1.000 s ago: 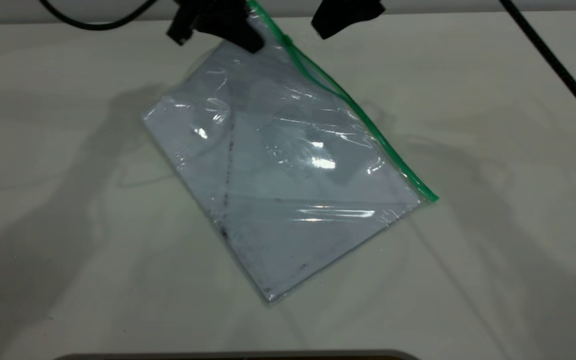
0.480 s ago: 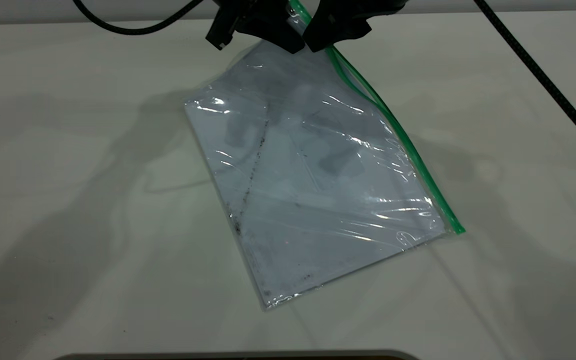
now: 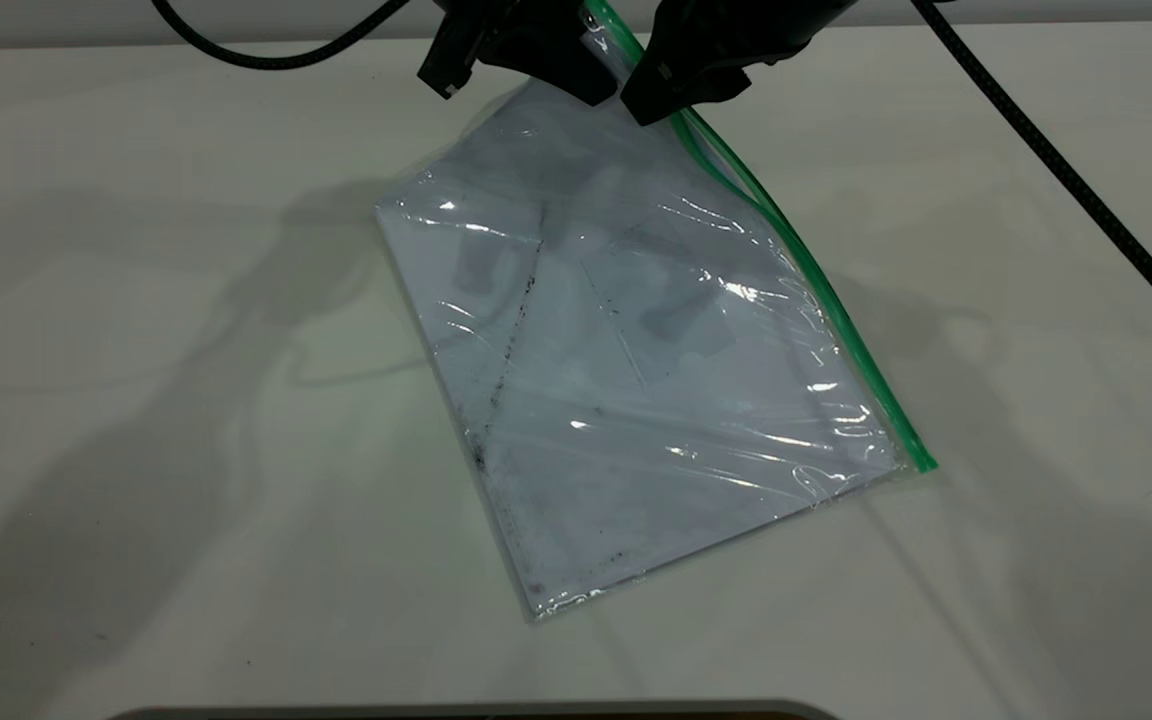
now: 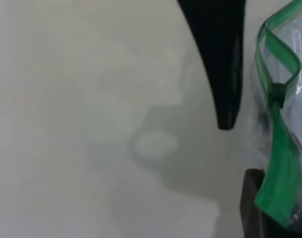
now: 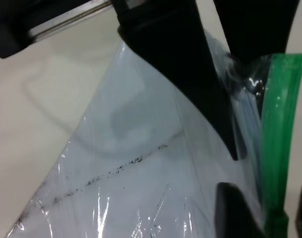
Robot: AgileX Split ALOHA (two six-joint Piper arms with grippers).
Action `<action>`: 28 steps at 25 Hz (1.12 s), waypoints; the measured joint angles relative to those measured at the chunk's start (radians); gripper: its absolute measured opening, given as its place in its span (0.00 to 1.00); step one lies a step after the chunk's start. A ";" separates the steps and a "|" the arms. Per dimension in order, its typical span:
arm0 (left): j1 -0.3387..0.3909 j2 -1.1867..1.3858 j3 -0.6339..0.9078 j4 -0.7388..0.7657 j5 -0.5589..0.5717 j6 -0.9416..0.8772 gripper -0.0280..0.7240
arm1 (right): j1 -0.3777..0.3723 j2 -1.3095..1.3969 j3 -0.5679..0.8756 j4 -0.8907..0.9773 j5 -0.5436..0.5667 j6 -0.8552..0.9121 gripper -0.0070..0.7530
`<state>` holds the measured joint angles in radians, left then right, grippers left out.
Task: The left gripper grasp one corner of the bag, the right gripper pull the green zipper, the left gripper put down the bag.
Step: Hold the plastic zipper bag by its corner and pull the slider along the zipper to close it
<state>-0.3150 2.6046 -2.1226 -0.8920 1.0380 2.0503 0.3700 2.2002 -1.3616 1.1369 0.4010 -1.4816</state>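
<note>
Pinching crinkly clear bag (image 3: 636, 380) corner – left claw (image 3: 576, 80); right claw (image 3: 671, 95) astride green zipper (image 3: 816, 300) (fingers apart).

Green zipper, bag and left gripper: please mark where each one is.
green zipper (image 3: 841, 322): exterior view, middle of strip.
bag (image 3: 636, 400): exterior view, centre of clear face.
left gripper (image 3: 576, 80): exterior view, jaw tips at bag's top corner.

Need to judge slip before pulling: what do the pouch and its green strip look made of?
The flat clear document pouch looks like thin glossy plastic film: it shows wrinkles, bright glare streaks and white paper through it. The thin green zipper strip looks like smoother, opaque, flexible plastic, since it bows open in the left wrist view.
</note>
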 joint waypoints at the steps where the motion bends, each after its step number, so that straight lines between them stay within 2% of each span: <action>1: 0.000 0.000 0.000 0.000 0.001 0.000 0.11 | 0.000 0.000 0.000 0.000 0.000 0.000 0.39; 6: 0.000 0.000 -0.003 0.000 0.004 0.000 0.11 | 0.000 0.000 0.000 0.000 0.000 0.000 0.19; 10: 0.001 0.000 -0.006 0.000 0.006 -0.002 0.11 | 0.000 0.000 0.000 -0.002 0.003 0.000 0.11; 20: 0.046 0.010 -0.087 0.006 0.073 -0.122 0.11 | 0.000 0.000 -0.014 -0.014 0.012 0.023 0.09; 28: 0.079 0.010 -0.102 0.000 0.106 -0.153 0.11 | 0.002 -0.001 -0.018 -0.175 0.027 0.179 0.09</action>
<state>-0.2363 2.6149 -2.2243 -0.8917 1.1436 1.8968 0.3723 2.1993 -1.3796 0.9617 0.4279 -1.3023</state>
